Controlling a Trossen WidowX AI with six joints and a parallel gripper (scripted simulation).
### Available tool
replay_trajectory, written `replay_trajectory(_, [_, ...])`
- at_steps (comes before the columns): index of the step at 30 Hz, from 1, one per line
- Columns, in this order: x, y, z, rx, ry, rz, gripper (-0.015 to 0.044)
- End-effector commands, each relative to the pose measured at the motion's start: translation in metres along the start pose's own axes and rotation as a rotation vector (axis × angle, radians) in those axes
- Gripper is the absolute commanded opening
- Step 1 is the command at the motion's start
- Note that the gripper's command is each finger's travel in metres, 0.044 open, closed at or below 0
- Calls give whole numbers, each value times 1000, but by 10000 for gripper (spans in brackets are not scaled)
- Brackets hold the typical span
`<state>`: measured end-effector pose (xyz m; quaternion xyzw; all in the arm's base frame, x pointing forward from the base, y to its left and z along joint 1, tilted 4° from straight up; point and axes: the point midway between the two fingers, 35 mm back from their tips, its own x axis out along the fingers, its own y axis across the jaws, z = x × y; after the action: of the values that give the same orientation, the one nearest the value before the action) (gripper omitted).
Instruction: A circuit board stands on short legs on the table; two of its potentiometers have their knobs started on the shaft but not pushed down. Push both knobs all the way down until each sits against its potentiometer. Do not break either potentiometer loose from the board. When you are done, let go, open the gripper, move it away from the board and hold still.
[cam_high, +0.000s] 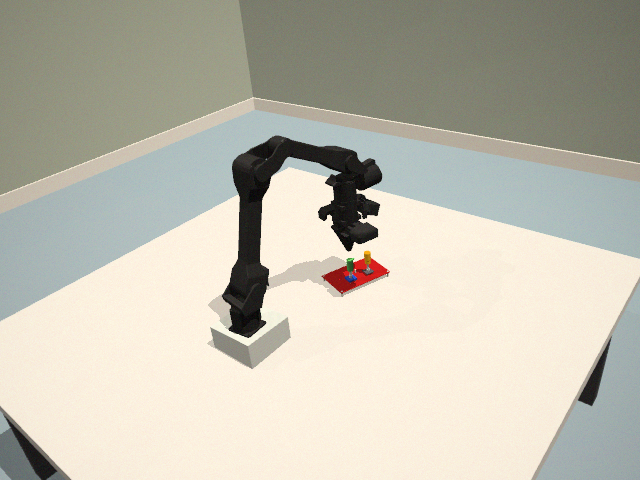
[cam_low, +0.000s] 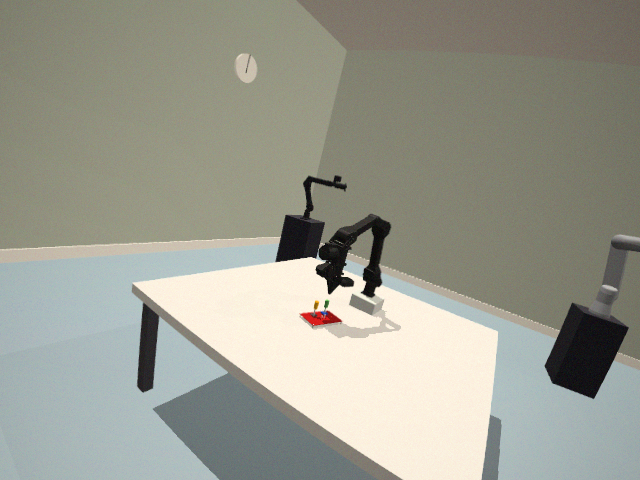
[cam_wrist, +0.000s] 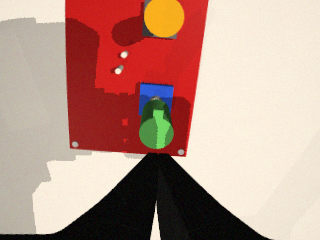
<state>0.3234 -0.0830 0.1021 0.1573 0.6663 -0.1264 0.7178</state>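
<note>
The red circuit board (cam_high: 338, 283) (cam_low: 315, 322) (cam_wrist: 110, 115) stands on short legs on the table. The green knob (cam_high: 349, 265) (cam_low: 326, 303) (cam_wrist: 156, 132) stands high on its shaft over the blue potentiometer (cam_high: 351, 278) (cam_wrist: 148, 91), with shaft visible below it. The orange-yellow knob (cam_high: 367, 257) (cam_low: 316, 305) (cam_wrist: 164, 17) stands high on its shaft over the dark grey potentiometer (cam_high: 368, 271) (cam_wrist: 150, 35). My gripper (cam_high: 349, 249) (cam_low: 331, 292) (cam_wrist: 156, 163) is shut and empty, pointing down above the board, with its tips near the green knob in the wrist view and not touching it.
Two small white posts (cam_wrist: 124, 54) stand on the board beside the potentiometers. The arm's pale base block (cam_high: 270, 338) (cam_low: 364, 304) is on the table (cam_high: 361, 392) (cam_low: 392, 382). Two other arms on dark pedestals (cam_low: 299, 238) (cam_low: 586, 351) stand beyond the table.
</note>
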Motion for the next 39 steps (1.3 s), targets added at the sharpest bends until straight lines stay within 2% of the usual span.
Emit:
replay_trajectory(1, [4, 0, 0, 0, 3, 3, 0])
replay_trajectory(16, [24, 0, 0, 0, 4, 3, 0])
replay_trajectory(39, [26, 0, 0, 0, 4, 3, 0])
